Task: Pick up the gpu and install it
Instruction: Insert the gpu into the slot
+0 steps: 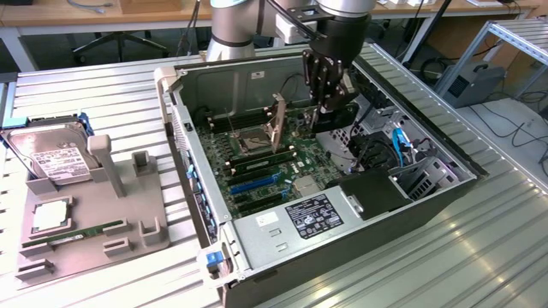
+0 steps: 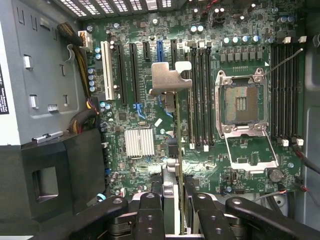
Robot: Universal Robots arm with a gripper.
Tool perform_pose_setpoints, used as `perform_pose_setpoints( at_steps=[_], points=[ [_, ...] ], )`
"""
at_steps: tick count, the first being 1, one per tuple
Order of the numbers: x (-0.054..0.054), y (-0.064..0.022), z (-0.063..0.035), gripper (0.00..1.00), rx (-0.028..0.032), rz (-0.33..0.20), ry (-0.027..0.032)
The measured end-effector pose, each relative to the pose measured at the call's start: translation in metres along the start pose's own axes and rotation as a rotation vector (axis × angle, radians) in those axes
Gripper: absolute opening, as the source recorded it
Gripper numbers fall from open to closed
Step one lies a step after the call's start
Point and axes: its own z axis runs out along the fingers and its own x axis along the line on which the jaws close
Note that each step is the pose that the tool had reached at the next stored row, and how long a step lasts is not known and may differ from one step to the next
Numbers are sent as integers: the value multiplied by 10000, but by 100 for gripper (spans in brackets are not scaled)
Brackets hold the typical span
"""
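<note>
The tool (image 2: 174, 210) grips the gpu (image 2: 170, 120) edge-on, its silver bracket (image 2: 170, 77) leading, above the motherboard (image 2: 150, 115). The open computer case (image 1: 214, 212) lies mid-worktop (image 1: 479, 256).

Metal, plastic and circuit board, mostly matt

The gpu (image 2: 170, 150) shows a dull silver metal bracket; the tool (image 2: 172, 212) is matt black; the case (image 1: 184, 115) is grey painted sheet metal; the motherboard (image 2: 240, 175) is green circuit board; the counter (image 1: 479, 256) is ribbed, faintly shiny aluminium.
</note>
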Motion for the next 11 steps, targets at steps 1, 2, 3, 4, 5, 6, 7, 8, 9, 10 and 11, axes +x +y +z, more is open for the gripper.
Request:
perform_pose_setpoints(
  at_steps=[1, 2, 3, 4, 5, 6, 7, 8, 9, 10, 11],
  points=[
    [4, 0, 0, 27, 0, 0, 1],
    [9, -1, 1, 27, 0, 0, 1],
    [16, -1, 2, 27, 0, 0, 1],
    [21, -1, 2, 27, 0, 0, 1],
    [26, -2, 3, 27, 0, 0, 1],
    [31, -2, 3, 27, 0, 0, 2],
    [35, -2, 4, 27, 0, 0, 1],
    [40, -2, 5, 27, 0, 0, 2],
    [45, -3, 5, 27, 0, 0, 2],
    [49, -3, 6, 27, 0, 0, 2],
    [54, -3, 7, 27, 0, 0, 2]
  ],
)
